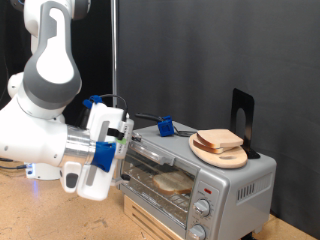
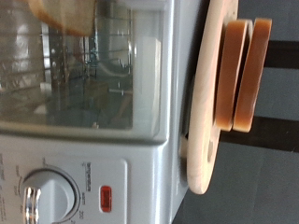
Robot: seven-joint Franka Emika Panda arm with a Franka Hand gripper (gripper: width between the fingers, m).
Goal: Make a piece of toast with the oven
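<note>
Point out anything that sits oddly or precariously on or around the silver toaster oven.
The round wooden plate on top of the silver-grey toaster oven sits behind its front edge, its handle resting within the top. The two bread slices on it lie flat, stacked one on the other. The gripper is at the oven's door.

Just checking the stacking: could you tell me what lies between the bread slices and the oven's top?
A round wooden plate, in both views.
</note>
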